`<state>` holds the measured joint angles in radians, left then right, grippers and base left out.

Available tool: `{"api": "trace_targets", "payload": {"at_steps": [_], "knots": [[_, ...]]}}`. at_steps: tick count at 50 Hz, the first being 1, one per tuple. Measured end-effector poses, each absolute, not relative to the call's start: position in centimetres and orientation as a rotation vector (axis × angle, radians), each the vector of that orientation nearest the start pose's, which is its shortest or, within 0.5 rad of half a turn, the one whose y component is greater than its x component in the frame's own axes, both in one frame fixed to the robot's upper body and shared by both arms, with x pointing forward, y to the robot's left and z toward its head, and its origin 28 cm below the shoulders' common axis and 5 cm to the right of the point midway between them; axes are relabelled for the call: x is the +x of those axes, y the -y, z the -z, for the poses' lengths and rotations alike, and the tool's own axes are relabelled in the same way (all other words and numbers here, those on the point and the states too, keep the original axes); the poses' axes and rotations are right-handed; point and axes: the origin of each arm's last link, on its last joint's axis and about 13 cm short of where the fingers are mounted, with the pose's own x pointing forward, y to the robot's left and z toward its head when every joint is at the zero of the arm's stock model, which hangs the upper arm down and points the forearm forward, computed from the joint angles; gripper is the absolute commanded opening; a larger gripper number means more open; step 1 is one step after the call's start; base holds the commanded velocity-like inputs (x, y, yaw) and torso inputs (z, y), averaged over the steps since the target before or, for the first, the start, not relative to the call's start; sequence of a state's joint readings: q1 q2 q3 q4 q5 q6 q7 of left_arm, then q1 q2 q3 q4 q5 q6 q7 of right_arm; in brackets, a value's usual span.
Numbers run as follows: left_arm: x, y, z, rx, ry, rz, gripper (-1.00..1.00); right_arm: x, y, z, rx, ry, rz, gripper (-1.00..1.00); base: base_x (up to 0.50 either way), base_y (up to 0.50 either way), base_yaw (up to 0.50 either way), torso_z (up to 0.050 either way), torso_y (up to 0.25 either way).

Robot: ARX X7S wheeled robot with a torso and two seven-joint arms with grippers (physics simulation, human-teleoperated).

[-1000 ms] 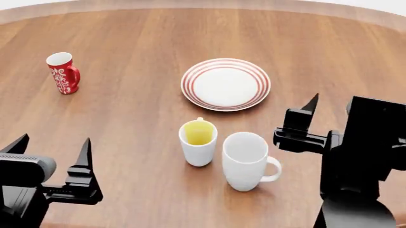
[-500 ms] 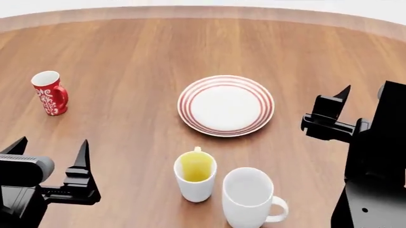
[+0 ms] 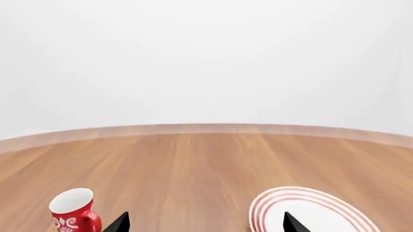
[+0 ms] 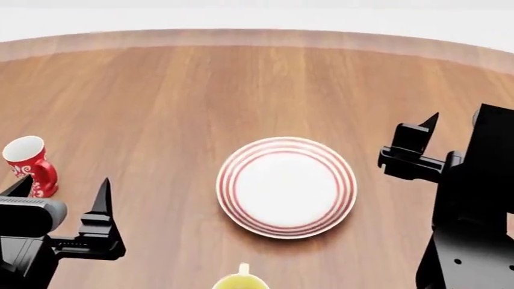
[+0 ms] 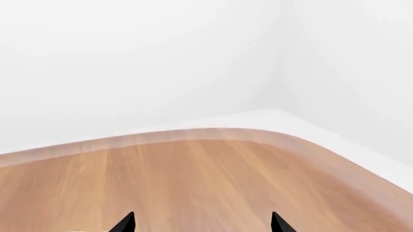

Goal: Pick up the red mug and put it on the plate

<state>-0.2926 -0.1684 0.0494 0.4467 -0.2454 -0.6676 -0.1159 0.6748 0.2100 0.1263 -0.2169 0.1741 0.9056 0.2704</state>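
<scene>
The red mug (image 4: 30,158) with its white scroll pattern stands upright at the far left of the wooden table (image 4: 241,84). The white plate with red rings (image 4: 286,186) lies empty at the middle. My left gripper (image 4: 62,191) is open and empty, just nearer than the mug and slightly right of it. In the left wrist view the mug (image 3: 74,213) is outside one fingertip, the plate (image 3: 310,212) is behind the other, and the gripper (image 3: 205,224) is open. My right gripper (image 4: 454,125) hangs open and empty right of the plate; it also shows in the right wrist view (image 5: 202,223).
The rim of a white mug with yellow inside (image 4: 241,282) shows at the bottom edge, near the plate. The table's curved far edge (image 4: 257,33) runs across the back. In the right wrist view the table's rounded corner (image 5: 303,140) lies ahead.
The head view has shifted forward: plate and red mug slid down the picture, the yellow-inside mug is almost out and the large white mug has left view. Both grippers stay open.
</scene>
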Motion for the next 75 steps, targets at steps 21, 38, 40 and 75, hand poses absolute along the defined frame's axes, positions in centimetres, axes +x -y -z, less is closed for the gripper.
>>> {"api": "trace_targets", "payload": {"at_steps": [21, 38, 40, 75], "knots": [[24.9, -21.8, -12.9, -0.02, 0.048, 0.049, 1.0, 30.9, 16.2, -18.3, 0.024, -0.025, 0.336, 1.0, 0.5, 0.0, 0.0, 0.0, 0.001], [25.0, -21.8, -12.8, -0.025, 0.043, 0.052, 1.0, 31.1, 16.0, -18.0, 0.032, -0.036, 0.307, 1.0, 0.35, 0.0, 0.0, 0.0, 0.001], [25.0, -21.8, -12.7, -0.025, 0.042, 0.053, 1.0, 31.1, 16.0, -17.9, 0.031, -0.036, 0.304, 1.0, 0.0, 0.0, 0.0, 0.0, 0.0], [26.5, -24.9, -11.5, -0.107, -0.038, -0.347, 1.0, 31.4, 15.7, -17.0, 0.018, -0.064, 0.273, 1.0, 0.0, 0.0, 0.0, 0.0, 0.0]]}}
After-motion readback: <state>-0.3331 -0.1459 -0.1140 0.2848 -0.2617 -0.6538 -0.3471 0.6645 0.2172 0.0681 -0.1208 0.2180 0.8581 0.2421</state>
